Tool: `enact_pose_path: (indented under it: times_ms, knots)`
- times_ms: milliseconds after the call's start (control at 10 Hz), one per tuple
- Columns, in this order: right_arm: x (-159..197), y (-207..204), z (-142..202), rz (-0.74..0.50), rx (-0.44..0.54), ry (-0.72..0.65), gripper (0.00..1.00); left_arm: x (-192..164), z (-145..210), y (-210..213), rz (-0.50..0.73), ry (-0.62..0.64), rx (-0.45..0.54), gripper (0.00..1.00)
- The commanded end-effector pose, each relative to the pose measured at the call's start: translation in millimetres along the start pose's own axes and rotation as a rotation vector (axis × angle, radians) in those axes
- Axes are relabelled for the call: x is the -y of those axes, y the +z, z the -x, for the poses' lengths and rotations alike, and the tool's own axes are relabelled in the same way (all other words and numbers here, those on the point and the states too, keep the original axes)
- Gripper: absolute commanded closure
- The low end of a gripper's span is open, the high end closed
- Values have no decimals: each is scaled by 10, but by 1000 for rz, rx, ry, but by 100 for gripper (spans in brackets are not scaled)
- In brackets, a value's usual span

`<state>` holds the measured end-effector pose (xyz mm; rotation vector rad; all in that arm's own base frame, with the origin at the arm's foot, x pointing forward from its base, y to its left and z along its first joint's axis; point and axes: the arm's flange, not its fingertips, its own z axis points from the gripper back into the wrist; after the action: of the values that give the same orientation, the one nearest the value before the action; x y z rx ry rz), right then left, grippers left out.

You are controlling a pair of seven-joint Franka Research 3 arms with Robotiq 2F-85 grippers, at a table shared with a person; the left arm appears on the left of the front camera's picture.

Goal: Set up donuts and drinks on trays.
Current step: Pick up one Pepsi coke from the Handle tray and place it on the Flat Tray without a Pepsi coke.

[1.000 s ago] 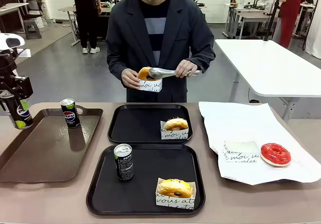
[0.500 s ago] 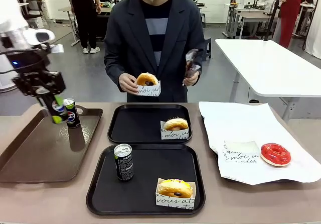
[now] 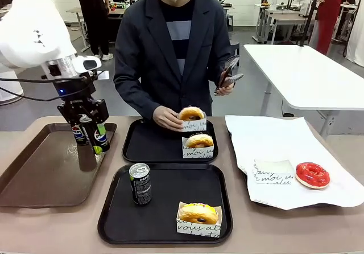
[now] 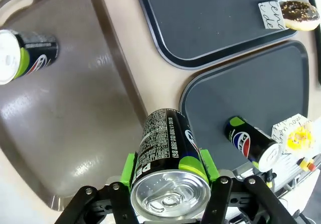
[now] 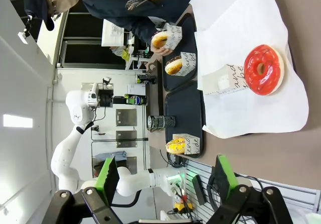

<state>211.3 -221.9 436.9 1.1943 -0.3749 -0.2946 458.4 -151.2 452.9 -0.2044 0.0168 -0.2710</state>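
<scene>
Jaws on the left arm pinch a black soda can (image 4: 168, 158) by its sides. The green pads (image 4: 129, 166) press on it from both sides. The can hangs in the air over the right edge of the brown tray (image 3: 34, 180), near the far black tray (image 3: 153, 143). The right jaws are spread wide with nothing between them.

One more can (image 4: 30, 58) stands on the brown tray. The near black tray (image 3: 170, 194) looks done: it has a can (image 3: 140, 183) and a donut in a paper sleeve (image 3: 198, 213). The far black tray has a sleeved donut (image 3: 199, 140). The person's hand (image 3: 168, 118) is putting a second donut (image 3: 190, 114) down right behind it. That tray has no drink yet, so I think the held can is meant to go there. A red donut (image 3: 312, 174) lies on the white paper (image 3: 273, 134) at the right side of the desk (image 3: 57, 225). So I think the job is a bit more than half done.

The left wrist view looks down on the held can's silver top and shows how the pads hug it. From the front, the black fingers cover that part. The front view shows the person's hand and the tongs (image 3: 228, 74) in the other hand, raised clear of the trays. The right wrist view shows the empty gap in the right jaws.
</scene>
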Motion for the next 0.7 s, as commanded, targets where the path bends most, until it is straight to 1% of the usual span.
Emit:
enact_pose_path:
  times_ms: [0, 100, 200, 600]
  knots:
    - [6, 0, -6, -16, 2, 12, 0, 34, -73, -5, -8, -19, 18, 41]
    - [6, 0, -6, -16, 2, 12, 0, 32, -32, 9, -34, -21, 13, 41]
    - [6, 0, -6, -16, 2, 12, 0, 19, -30, -66, -3, -5, -3, 41]
    - [6, 0, -6, -16, 2, 12, 0, 19, -30, -66, -3, -5, -3, 41]
